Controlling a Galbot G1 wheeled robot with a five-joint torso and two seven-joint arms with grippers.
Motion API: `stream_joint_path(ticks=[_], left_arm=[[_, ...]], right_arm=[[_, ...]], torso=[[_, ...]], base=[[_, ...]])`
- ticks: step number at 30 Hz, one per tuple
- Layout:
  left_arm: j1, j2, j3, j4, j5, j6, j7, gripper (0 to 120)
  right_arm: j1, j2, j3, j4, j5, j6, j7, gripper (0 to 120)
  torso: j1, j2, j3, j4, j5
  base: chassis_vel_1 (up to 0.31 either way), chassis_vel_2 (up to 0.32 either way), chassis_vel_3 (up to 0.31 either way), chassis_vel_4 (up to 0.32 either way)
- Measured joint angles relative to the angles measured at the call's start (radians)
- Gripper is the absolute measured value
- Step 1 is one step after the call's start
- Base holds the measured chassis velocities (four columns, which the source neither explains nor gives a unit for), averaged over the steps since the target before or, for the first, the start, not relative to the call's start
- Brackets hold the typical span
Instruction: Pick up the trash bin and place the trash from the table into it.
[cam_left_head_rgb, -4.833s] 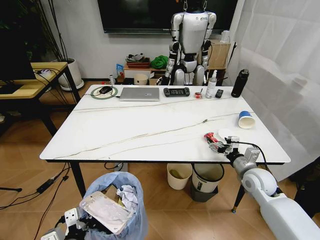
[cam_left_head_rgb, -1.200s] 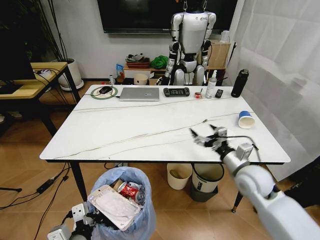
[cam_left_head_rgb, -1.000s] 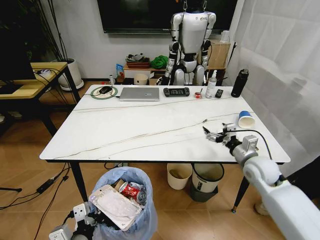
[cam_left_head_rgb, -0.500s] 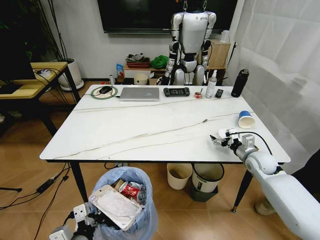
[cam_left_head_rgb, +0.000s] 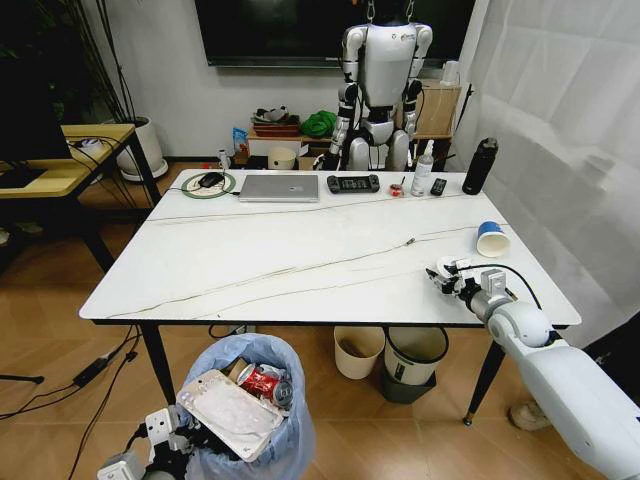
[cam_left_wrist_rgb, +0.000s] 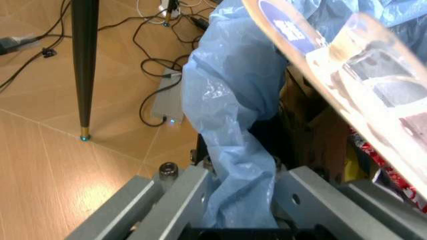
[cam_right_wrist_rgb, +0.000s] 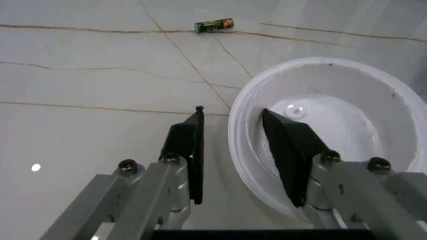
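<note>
While your right tool (cam_right_wrist_rgb: 230, 155) straddles the rim of the white lid (cam_right_wrist_rgb: 347, 130) near the right front edge of the counter (cam_left_head_rgb: 250, 260), its jaws stand apart, one inside the dish and one outside on the marble, and nothing is gripped yet. You could push the lid along instead of pinching it, since the rim looks thin and the counter is smooth; a closing jaw may tip it or skate it toward the edge. The blue paper cup (cam_left_head_rgb: 491, 239) lies on its side just beyond, so a wide sweep could roll it away.

Your left tool (cam_left_wrist_rgb: 233, 200) is clamped on the bag and rim of the trash bin (cam_left_head_rgb: 250, 410), held low beside the counter's front. The flat white plastic tray lies across much of its mouth beside the crushed red can (cam_left_head_rgb: 262, 381), so I judge a dropped lid could bounce off and land on the floor.
</note>
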Motion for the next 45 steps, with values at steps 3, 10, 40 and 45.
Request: stream_joint_path(ticks=[3,10,40,45], left_arm=[[0.0,0.001,-0.001,0.0,-0.002,0.0,0.0,0],[-0.002,0.002,-0.001,0.004,-0.003,0.0,0.001,0],[0.011,-0.014,-0.034,-0.033,-0.012,0.009,-0.004,0],[0.011,-0.021,-0.035,-0.034,-0.013,0.01,-0.005,0]], right_arm=[[0.0,0.0,-0.004,-0.002,-0.007,0.001,0.0,21],[-0.001,-0.001,-0.005,0.0,-0.009,0.004,0.001,0],[-0.16,0.011,-0.435,0.604,0.341,0.326,-0.207,0],[-0.149,0.023,-0.507,0.589,0.347,0.35,-0.234,0]], torso=[[0.0,0.0,0.0,0.0,-0.0002],[0.0,0.0,0.0,-0.0001,-0.0003],[0.0,0.0,0.0,0.0001,-0.0001],[0.0,0.0,0.0,0.0,-0.0002]], base=[[0.0,0.0,0.0,0.0],[0.0,0.0,0.0,0.0],[0.0,0.0,0.0,0.0],[0.0,0.0,0.0,0.0]])
